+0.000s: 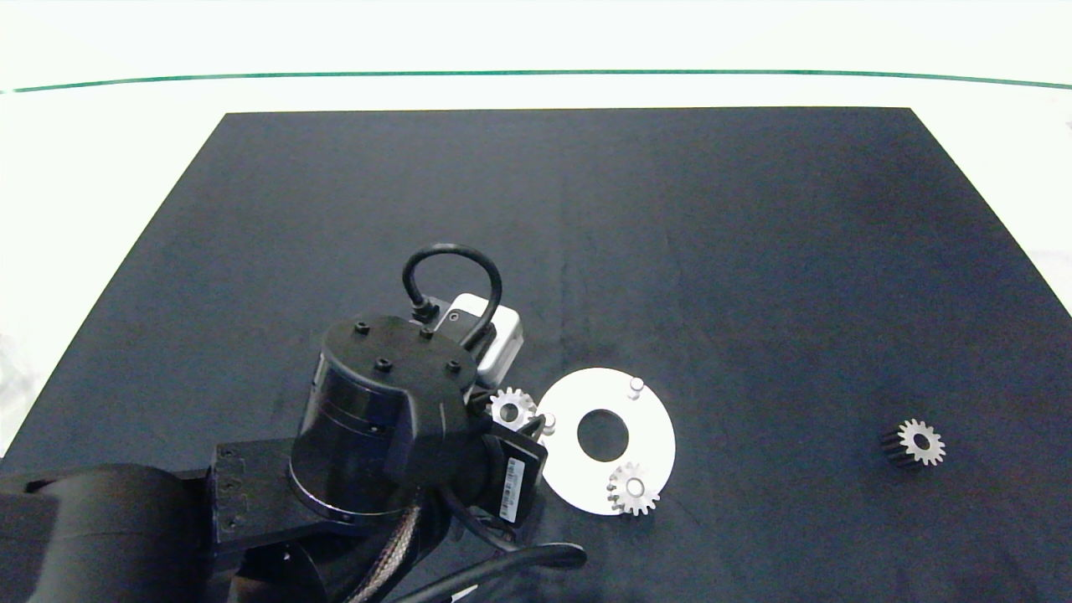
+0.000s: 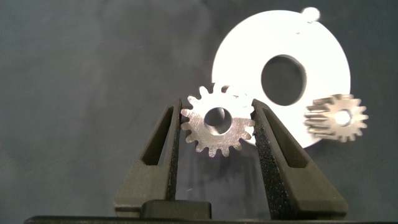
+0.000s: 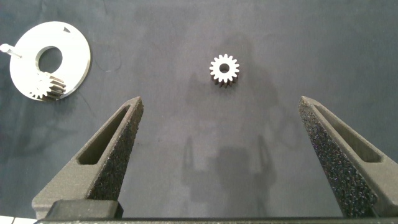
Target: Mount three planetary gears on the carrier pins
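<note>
Gear (image 2: 217, 121) pinched btwn left gripper (image 2: 217, 127) fingers, beside disc (image 2: 323, 56).

silver-grey gears (image 2: 217, 121), white disc (image 1: 645, 410), black mat (image 1: 586, 234)

gear (image 1: 634, 488) on disc (image 1: 649, 423), another (image 1: 921, 442) right

We see shiny metal gears (image 2: 217, 127), a smooth glossy white disc (image 2: 249, 53), and a matt dark mat (image 1: 754, 251).
</note>
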